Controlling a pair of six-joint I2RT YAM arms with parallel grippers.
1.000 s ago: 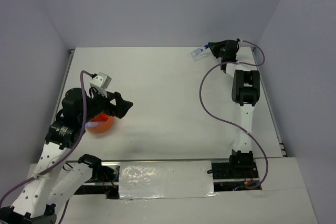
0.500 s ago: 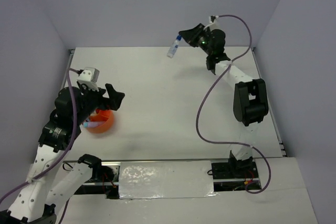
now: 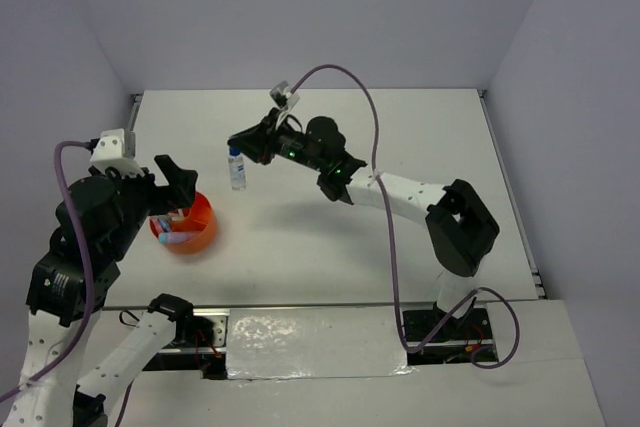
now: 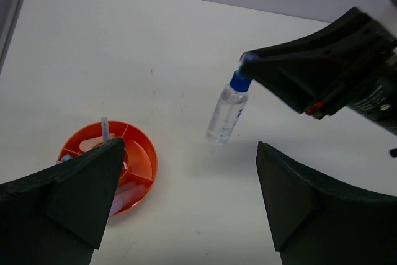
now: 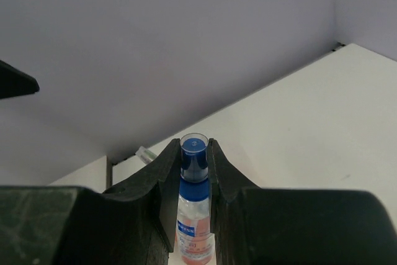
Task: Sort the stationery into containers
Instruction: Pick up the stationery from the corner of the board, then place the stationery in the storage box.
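Table (image 4: 93, 48), cup (image 4: 139, 153) partly behind left hand (image 4: 189, 153)

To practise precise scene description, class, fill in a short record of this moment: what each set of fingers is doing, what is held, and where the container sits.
Right fingers: shut on the blue cap of a small clear bottle, which hangs cap-up above the table
Left fingers: open, holding nothing, hovering by the orange cup
Orange cup: on the table's left side, divided inside, holding several small pieces
Bottle and cup: apart; the bottle is in the air, right of the cup and farther back
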